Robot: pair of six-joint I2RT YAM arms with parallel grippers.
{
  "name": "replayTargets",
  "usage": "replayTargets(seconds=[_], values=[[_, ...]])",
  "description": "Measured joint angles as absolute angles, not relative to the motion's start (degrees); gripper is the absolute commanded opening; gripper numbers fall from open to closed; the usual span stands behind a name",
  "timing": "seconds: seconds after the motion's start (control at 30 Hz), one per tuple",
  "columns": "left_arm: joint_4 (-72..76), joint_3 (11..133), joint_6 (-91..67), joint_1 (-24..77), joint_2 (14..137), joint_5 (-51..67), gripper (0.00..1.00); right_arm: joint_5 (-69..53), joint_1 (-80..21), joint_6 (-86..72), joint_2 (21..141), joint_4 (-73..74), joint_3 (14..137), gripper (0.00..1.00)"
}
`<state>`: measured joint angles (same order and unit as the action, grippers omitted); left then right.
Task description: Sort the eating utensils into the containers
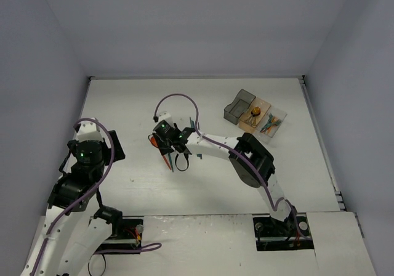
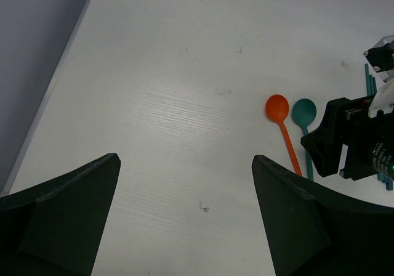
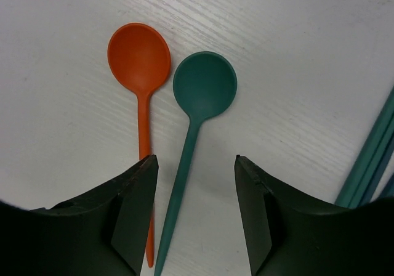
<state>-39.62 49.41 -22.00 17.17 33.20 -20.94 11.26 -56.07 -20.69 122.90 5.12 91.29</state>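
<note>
An orange spoon [image 3: 139,57] and a teal spoon [image 3: 204,85] lie side by side on the white table, bowls pointing away from my right wrist. My right gripper [image 3: 194,159] hangs open just above them. The teal handle runs between its fingers and the orange handle passes under the left fingertip. Several thin teal utensils [image 3: 369,159] lie to the right. My left gripper [image 2: 184,183] is open over bare table, left of both spoons, with nothing between its fingers. The containers stand at the back right: dark grey [image 1: 240,103], orange-tan [image 1: 254,116] and clear [image 1: 273,123], the last two holding utensils.
The right arm [image 1: 246,156] stretches across the middle of the table towards the left. The left arm [image 1: 86,156] stands near the left wall [image 1: 43,103]. White table [image 1: 203,183] shows between the arms and the near edge.
</note>
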Motion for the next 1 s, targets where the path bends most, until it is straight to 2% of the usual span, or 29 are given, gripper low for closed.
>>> replayTargets(seconds=[0.13,0.27,0.4,0.47,0.8,1.0], values=[[-39.83,49.01,-22.21,17.17,34.64,-21.52,0.87,11.78,-56.28,-20.87,126.28,5.05,92.32,0.43],[-39.89,48.88,-22.34,17.17,35.99,-21.52,0.87,12.21,-56.29,-21.26,127.34,4.54,92.99,0.31],[-39.99,48.86,-22.39,17.17,36.26,-21.64,0.87,12.89,-56.29,-22.13,127.39,4.37,92.81,0.06],[-39.99,48.86,-22.39,17.17,36.25,-21.74,0.88,13.70,-56.29,-22.63,127.38,3.56,92.22,0.00],[-39.89,48.86,-22.31,17.19,36.27,-21.74,0.96,16.97,-53.65,-22.52,122.72,3.29,85.77,0.00],[-39.80,48.84,-22.10,17.23,36.55,-21.74,0.97,17.82,-44.97,-21.43,110.38,5.49,81.23,0.00]])
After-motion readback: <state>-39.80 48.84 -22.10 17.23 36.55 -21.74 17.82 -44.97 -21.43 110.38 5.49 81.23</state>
